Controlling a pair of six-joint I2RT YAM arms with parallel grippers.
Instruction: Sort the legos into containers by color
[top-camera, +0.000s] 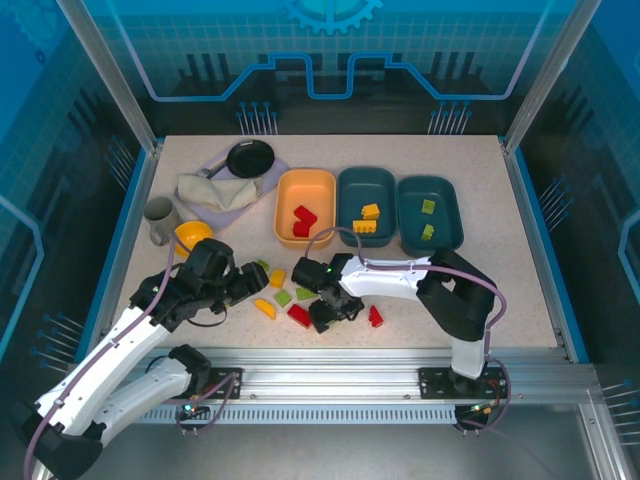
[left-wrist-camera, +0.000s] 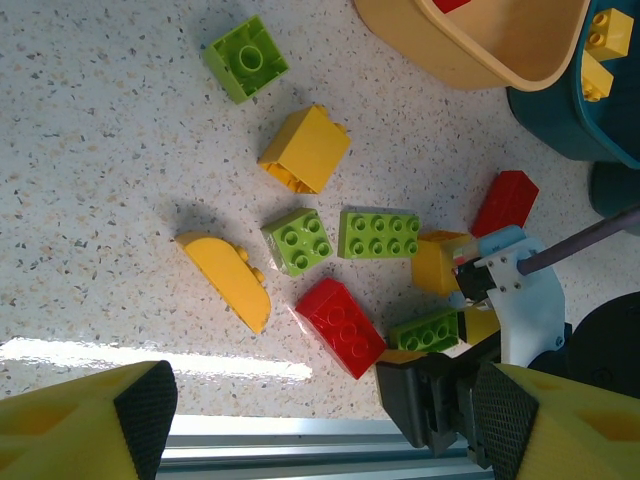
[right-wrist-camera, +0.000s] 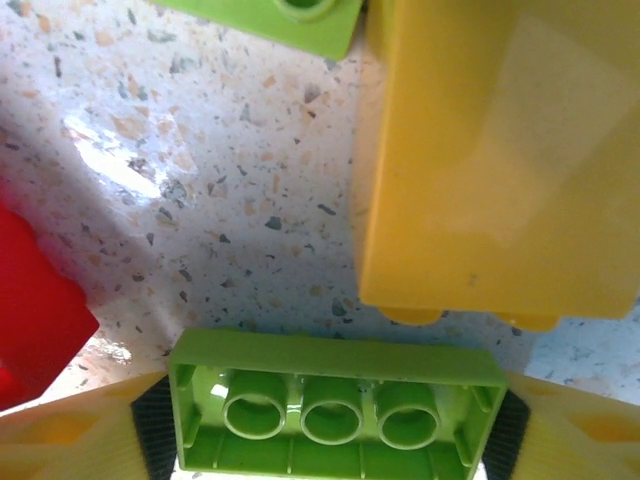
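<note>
- The right gripper (right-wrist-camera: 330, 430) has its jaws partly closed on a green lego (right-wrist-camera: 335, 400). The black pads (right-wrist-camera: 150, 430) look pressed on both short ends. The brick is upside down, and I cannot tell if it is off the table yet
- The left gripper (left-wrist-camera: 322, 405) is wide open and holds nothing. It hangs over the loose legos (left-wrist-camera: 300, 240)
- The grip is only on the ends, so the brick could tip or slip out when lifted
- A yellow lego (right-wrist-camera: 490, 150) sits just beside it and could get pushed
- The two arms are near each other and could bump
- Green ones lie in the far right teal tray (top-camera: 452, 205). A drop too soon could land in the middle teal tray (top-camera: 347, 205) with yellow, or the orange tray (top-camera: 288, 200) with red
- The table top (top-camera: 480, 290) is smooth, speckled and shiny, so bricks may slide
- Blue see-through walls (top-camera: 300, 60) and metal posts (top-camera: 105, 70) stand around the table
</note>
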